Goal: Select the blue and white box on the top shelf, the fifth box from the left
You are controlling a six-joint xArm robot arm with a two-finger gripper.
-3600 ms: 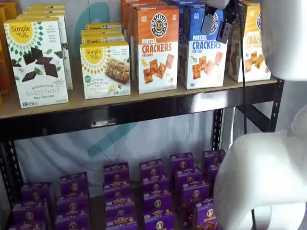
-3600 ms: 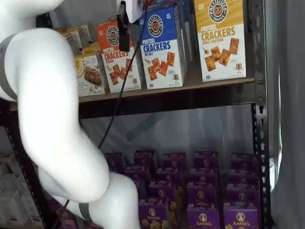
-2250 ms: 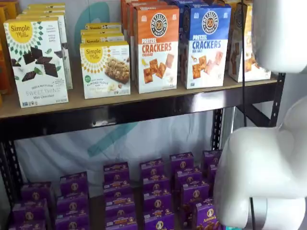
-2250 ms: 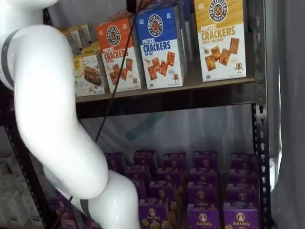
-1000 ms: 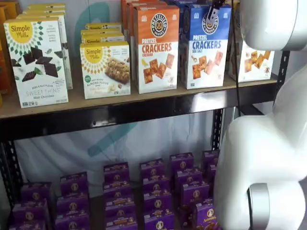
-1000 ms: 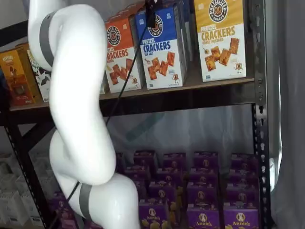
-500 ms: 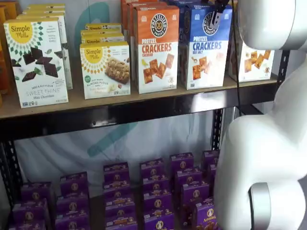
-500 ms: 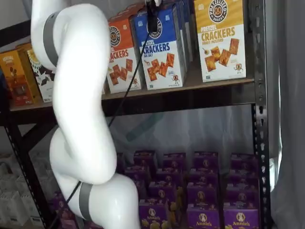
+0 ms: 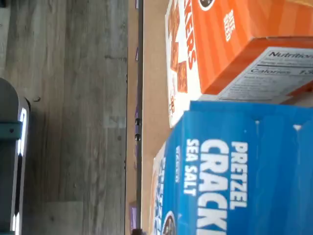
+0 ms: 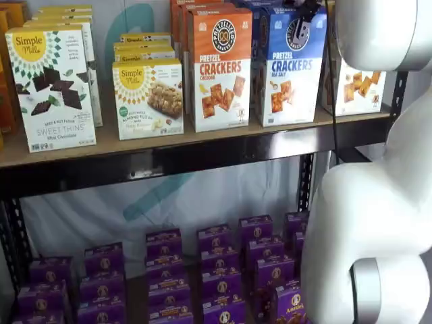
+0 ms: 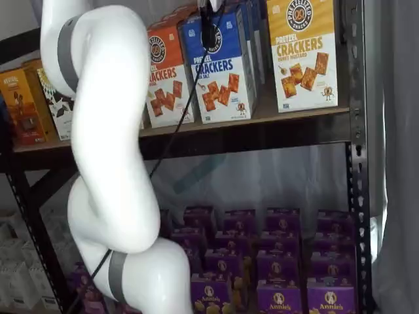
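The blue and white box (image 10: 290, 67) stands on the top shelf (image 10: 175, 138) between an orange-topped box and a yellow-topped one, leaning slightly. In a shelf view (image 11: 219, 65) one black finger (image 11: 208, 27) of my gripper hangs from above over the logo on its front. The other finger is hidden, so I cannot tell the grip. In a shelf view my gripper (image 10: 307, 8) shows only as a dark shape at the box's top edge. The wrist view shows the box's blue "PRETZEL CRACKERS SEA SALT" face (image 9: 234, 181) very close.
The orange cheddar box (image 10: 219, 67) stands just left of the blue box, with a small gap between them, and it shows in the wrist view (image 9: 234, 44). A yellow-topped box (image 11: 303, 52) stands to the right. Simple Mills boxes (image 10: 50, 88) stand further left. Purple boxes (image 10: 216, 270) fill the lower level. My white arm (image 11: 105, 131) fills the foreground.
My gripper came down from above onto the top of the blue and white box. The box now leans a little compared with one second ago.
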